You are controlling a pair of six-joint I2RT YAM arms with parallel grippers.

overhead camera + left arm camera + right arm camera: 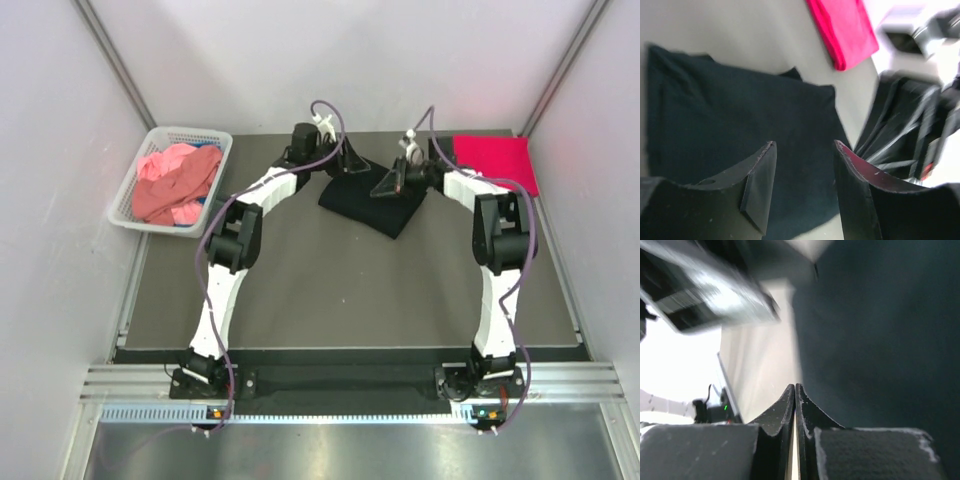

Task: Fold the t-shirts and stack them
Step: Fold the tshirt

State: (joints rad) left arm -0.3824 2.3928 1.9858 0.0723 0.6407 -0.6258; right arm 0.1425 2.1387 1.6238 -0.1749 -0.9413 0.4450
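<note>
My left gripper and right gripper flank a folded black t-shirt on the table.
The shirt lies below and ahead of my left jaws, which stand well apart with nothing between them. My right jaws are pressed together and empty, tips by the shirt's edge. A folded crimson t-shirt lies far right; pink t-shirts are heaped in the white basket, far left.
</note>
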